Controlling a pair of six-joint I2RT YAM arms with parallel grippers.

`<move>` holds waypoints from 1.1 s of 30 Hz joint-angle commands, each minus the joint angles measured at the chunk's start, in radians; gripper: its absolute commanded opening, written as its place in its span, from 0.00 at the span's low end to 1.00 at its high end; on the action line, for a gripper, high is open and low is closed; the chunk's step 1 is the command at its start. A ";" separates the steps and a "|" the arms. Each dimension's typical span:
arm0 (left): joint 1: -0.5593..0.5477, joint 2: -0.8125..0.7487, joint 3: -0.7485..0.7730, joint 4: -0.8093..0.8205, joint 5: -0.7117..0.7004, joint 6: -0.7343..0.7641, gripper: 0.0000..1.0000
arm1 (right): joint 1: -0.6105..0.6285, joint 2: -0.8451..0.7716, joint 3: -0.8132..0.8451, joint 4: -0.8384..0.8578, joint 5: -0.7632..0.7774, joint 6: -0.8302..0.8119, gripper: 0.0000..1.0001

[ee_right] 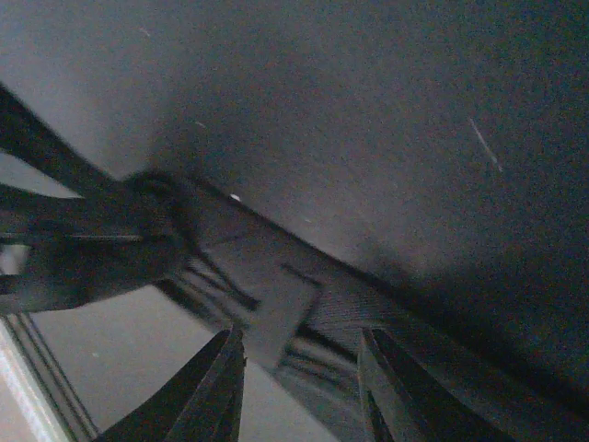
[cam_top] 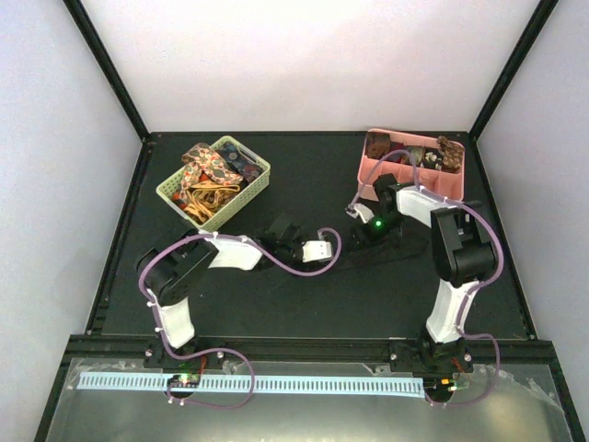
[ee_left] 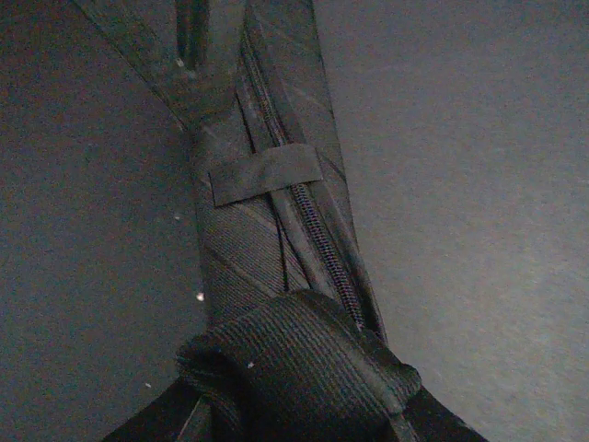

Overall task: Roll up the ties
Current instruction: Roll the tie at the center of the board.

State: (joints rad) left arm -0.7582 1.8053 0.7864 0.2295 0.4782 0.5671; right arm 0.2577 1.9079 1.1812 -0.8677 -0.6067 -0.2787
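Tie (ee_left: 276, 230) black, striped, back up; keeper loop (ee_left: 267, 173) crosses seam; label (ee_right: 276, 313) blurred.

A tie (ee_left: 267, 230) is lying flat on the table (cam_top: 304, 304) in front of me, its coiled end (ee_left: 294, 364) sitting nearest my left gripper (cam_top: 313, 249) and its length running beneath my right gripper (ee_right: 304, 391). Behind, a basket (cam_top: 260, 168) of ties (cam_top: 207, 175) is standing to my left, and a tray (cam_top: 366, 175) of rolled ties (cam_top: 448, 155) to my right.

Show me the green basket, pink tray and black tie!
green basket (cam_top: 240, 199), top external view, its front wall
pink tray (cam_top: 367, 170), top external view, its left wall
black tie (ee_left: 262, 241), left wrist view, its flat strip
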 commanded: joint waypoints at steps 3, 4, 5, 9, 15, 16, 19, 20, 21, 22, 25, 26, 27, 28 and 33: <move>-0.029 0.066 0.091 -0.260 -0.152 0.015 0.27 | -0.008 -0.129 -0.020 0.041 -0.228 0.060 0.48; -0.035 0.072 0.100 -0.276 -0.167 0.010 0.27 | -0.008 -0.139 -0.035 0.055 -0.272 0.079 0.50; -0.037 0.077 0.107 -0.287 -0.174 0.005 0.27 | -0.008 -0.145 -0.054 0.073 -0.310 0.104 0.51; -0.044 0.096 0.124 -0.319 -0.183 -0.003 0.27 | -0.001 -0.146 -0.128 0.160 -0.430 0.196 0.46; -0.046 0.112 0.141 -0.332 -0.195 -0.010 0.28 | 0.042 -0.122 -0.186 0.244 -0.425 0.230 0.43; -0.046 0.113 0.145 -0.336 -0.194 -0.010 0.28 | 0.050 -0.120 -0.189 0.259 -0.412 0.234 0.42; -0.046 0.114 0.144 -0.334 -0.187 -0.006 0.28 | 0.062 -0.115 -0.192 0.295 -0.381 0.257 0.41; -0.046 0.114 0.143 -0.332 -0.186 -0.006 0.28 | 0.065 -0.113 -0.192 0.302 -0.368 0.262 0.41; -0.046 0.114 0.144 -0.332 -0.187 -0.006 0.28 | 0.065 -0.112 -0.193 0.310 -0.360 0.267 0.41; -0.046 0.114 0.145 -0.334 -0.186 -0.006 0.28 | 0.067 -0.110 -0.194 0.319 -0.349 0.275 0.41; -0.046 0.115 0.145 -0.334 -0.185 -0.004 0.28 | 0.069 -0.097 -0.194 0.332 -0.314 0.286 0.38; -0.046 0.116 0.145 -0.335 -0.187 -0.003 0.28 | 0.072 -0.091 -0.192 0.330 -0.309 0.284 0.37; -0.046 0.117 0.145 -0.334 -0.187 -0.003 0.28 | 0.075 -0.087 -0.192 0.331 -0.303 0.283 0.36; -0.046 0.118 0.146 -0.335 -0.187 -0.003 0.29 | 0.077 -0.082 -0.190 0.330 -0.295 0.283 0.35; -0.047 0.124 0.151 -0.338 -0.191 -0.006 0.29 | 0.087 -0.070 -0.182 0.306 -0.282 0.265 0.34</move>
State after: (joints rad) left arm -0.7990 1.8549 0.9485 0.0246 0.3683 0.5598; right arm 0.3321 1.8259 0.9905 -0.5610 -0.9176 -0.0010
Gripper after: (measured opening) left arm 0.290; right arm 0.334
